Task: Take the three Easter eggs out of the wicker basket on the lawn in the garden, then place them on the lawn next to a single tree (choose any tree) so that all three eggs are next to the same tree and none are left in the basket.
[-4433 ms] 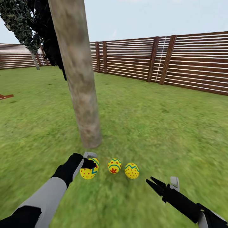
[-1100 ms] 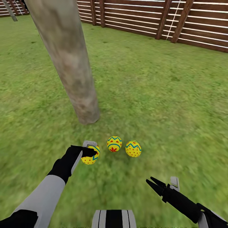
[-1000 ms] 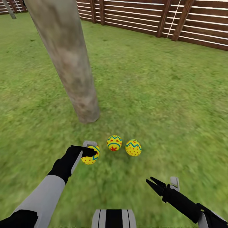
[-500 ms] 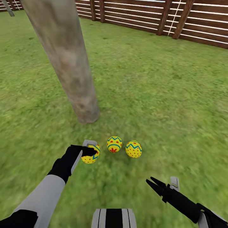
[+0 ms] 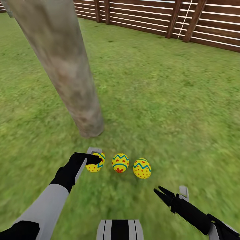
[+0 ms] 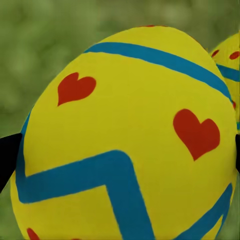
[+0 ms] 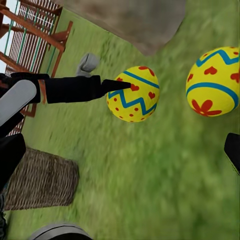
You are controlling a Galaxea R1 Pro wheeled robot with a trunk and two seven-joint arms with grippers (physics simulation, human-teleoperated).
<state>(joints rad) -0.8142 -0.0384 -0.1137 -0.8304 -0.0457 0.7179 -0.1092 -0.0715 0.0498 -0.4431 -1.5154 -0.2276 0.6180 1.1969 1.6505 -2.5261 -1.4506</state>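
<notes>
Three yellow Easter eggs with blue zigzag bands lie in a row on the lawn point(image 5: 173, 110) just in front of the tree point(image 5: 75, 80), whose thick grey-beige trunk leans left. My left gripper point(image 5: 96, 157) is shut on the left egg point(image 5: 94, 165), which is low at the grass; in the left wrist view this egg point(image 6: 125, 140) spans the gap between the black fingertips. The middle egg point(image 5: 120, 162) and the right egg point(image 5: 142, 168) lie free. My right gripper point(image 5: 161, 192) hovers open, nearer than the right egg. The wicker basket point(image 7: 42, 182) stands behind my left arm.
A brown slatted fence point(image 5: 206, 30) runs across the far side of the garden. The wooden playset point(image 7: 35, 30) shows beyond the left arm. My own base point(image 5: 120, 230) sits at the near edge. Open grass stretches right of the tree.
The whole view has shifted: the trunk and the two loose eggs sit lower in the picture, now level with the held egg. Both arms keep their pose; the left stays on its egg.
</notes>
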